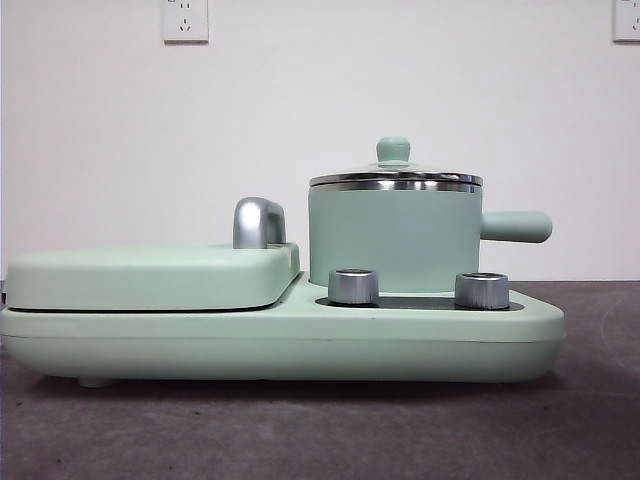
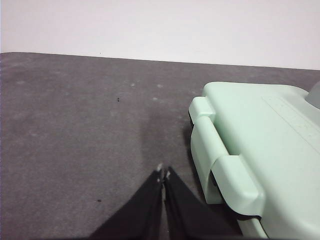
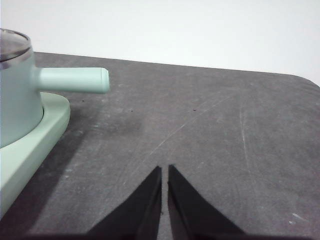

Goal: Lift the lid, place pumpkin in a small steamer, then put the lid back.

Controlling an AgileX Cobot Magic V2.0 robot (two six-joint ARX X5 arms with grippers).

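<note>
1. Front view, left half of the frame: a flat mint-green griddle cover [image 1: 150, 275] with a curved chrome handle [image 1: 258, 222] lies on a wide mint-green appliance base [image 1: 280, 345], which sits on the dark grey table [image 1: 320, 430].
2. Right of centre, the mint-green cylindrical small steamer [image 1: 395, 235] stands on the base, its stubby side handle [image 1: 515, 226] pointing toward the right edge of the frame.
3. The round clear glass lid [image 1: 395, 179] with a steel rim and a mint-green knob [image 1: 393, 150] sits closed on the steamer.
4. Two silver knobs [image 1: 353, 286] stand on the base in front of the steamer.
5. No pumpkin shows in any view, and neither arm appears in the front view.
6. Left wrist view: the left gripper [image 2: 163, 173] hangs over bare table with its black jaws pressed together and nothing between them; the griddle cover fills the right of the frame.
7. Right wrist view: the right gripper [image 3: 164, 170] hangs over bare table, jaws nearly touching and holding nothing; the steamer and its handle sit at the upper left of the frame.
</note>
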